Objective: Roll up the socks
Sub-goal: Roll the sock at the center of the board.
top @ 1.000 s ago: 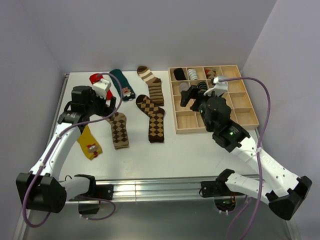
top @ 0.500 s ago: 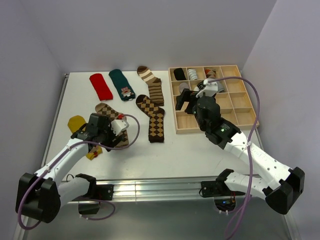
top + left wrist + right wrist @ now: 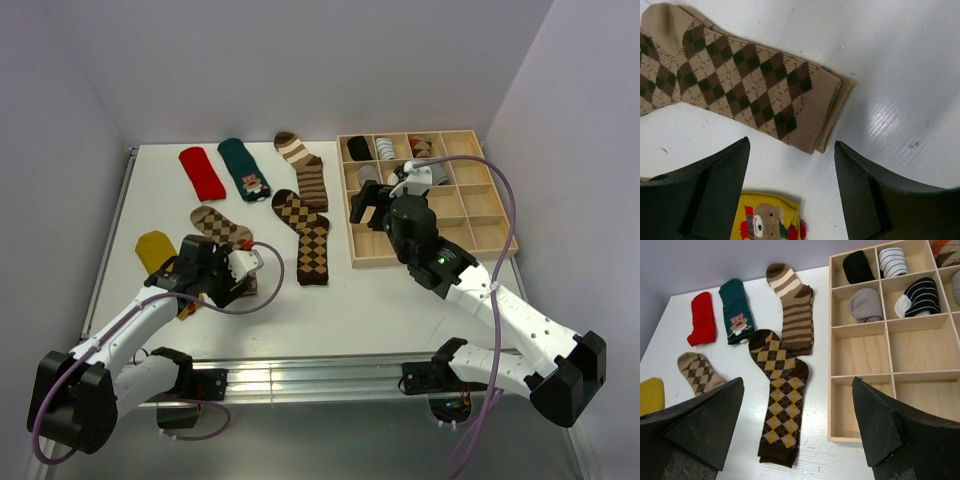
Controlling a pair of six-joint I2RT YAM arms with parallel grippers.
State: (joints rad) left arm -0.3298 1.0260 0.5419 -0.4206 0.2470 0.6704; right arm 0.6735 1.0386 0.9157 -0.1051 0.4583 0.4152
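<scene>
The white surface (image 3: 400,300) is partly taken up by a wooden tray (image 3: 830,355), seen just right of the right hand (image 3: 797,382). The dark argyle sock (image 3: 782,400) is seen ahead between its fingers. The tan argyle sock (image 3: 740,80) is laid just ahead of the left hand (image 3: 790,147) (both hands spread wide, nothing held).
</scene>
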